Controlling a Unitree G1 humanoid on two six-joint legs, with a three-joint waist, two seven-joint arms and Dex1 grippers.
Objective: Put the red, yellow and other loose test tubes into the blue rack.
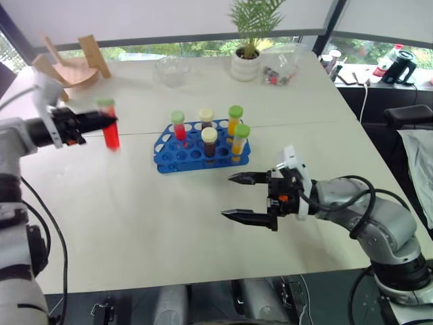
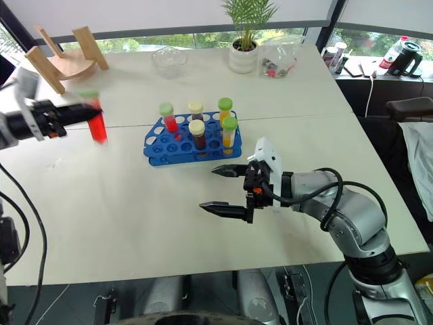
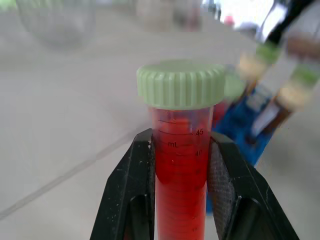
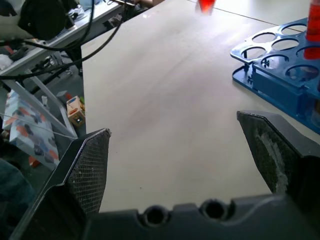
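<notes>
My left gripper [image 1: 108,123] is shut on a red test tube [image 1: 110,132] with a pale green cap, held upright above the table to the left of the blue rack [image 1: 177,155]. Its two black fingers [image 3: 137,172] clamp the tube [image 3: 180,170] just below the cap. The rack holds several capped tubes: red, dark brown and yellow-orange ones [image 1: 235,120]. My right gripper [image 1: 247,198] stands open in front of the rack, above the bare table, with nothing between its fingers [image 4: 90,167].
A potted plant [image 1: 247,57], a glass bowl [image 1: 172,70] and a clear bag of small items [image 1: 281,66] stand at the table's far side. A wooden stand [image 1: 67,64] sits at the far left. Chairs and clutter lie to the right of the table.
</notes>
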